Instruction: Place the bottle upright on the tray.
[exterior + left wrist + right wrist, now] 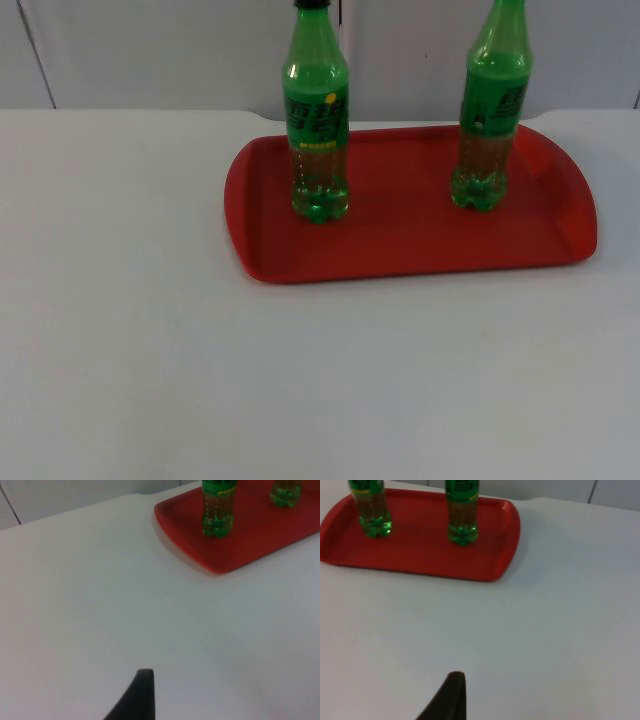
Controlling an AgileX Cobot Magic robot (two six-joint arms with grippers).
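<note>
Two green plastic bottles [318, 120] [492, 110] stand upright, well apart, on the red plastic tray [400, 240], so neither crowds the other. Both tools wait back over the white surface [300, 380]; their spread cannot be told.

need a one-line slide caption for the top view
Two green plastic soda bottles, one left and one right, stand upright and apart on a red plastic tray on the white table top.

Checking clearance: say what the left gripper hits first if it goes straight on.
Probably bare table; the tray and its near bottle stand off to one side, though depth is hard to judge.
</note>
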